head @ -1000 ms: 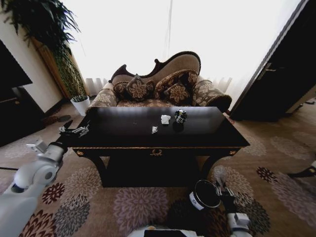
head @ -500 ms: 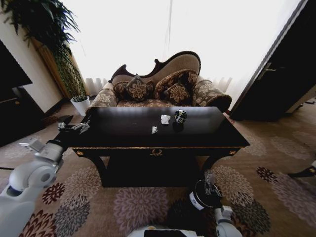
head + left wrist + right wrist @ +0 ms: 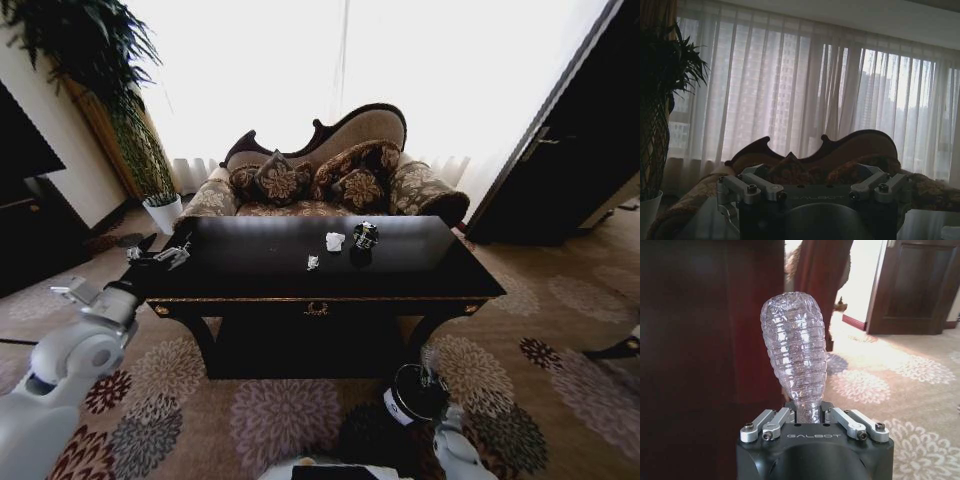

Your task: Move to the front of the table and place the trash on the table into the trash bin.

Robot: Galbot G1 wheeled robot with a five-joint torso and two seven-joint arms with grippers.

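Robot facing the table, clear bottle in its right gripper

Head view: paper wad (image 3: 335, 241), scrap (image 3: 313, 262) and can (image 3: 365, 236) sit mid-table (image 3: 250, 275); sofa (image 3: 320, 175) behind; left gripper (image 3: 160, 255), fingers spread, at the left edge; trash bin (image 3: 412, 393) on the carpet. Right wrist view: right gripper (image 3: 812, 416) clamps a crushed bottle (image 3: 796, 347).

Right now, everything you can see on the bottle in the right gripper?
The bottle is clear ribbed plastic, crumpled and looks empty, its rounded end pointing away from the right gripper. The gripper is closed on its narrow end, so any neck or cap is hidden. In the head view it shows as a small pale shape over the trash bin, on the carpet in front of the table. Nothing else touches it.
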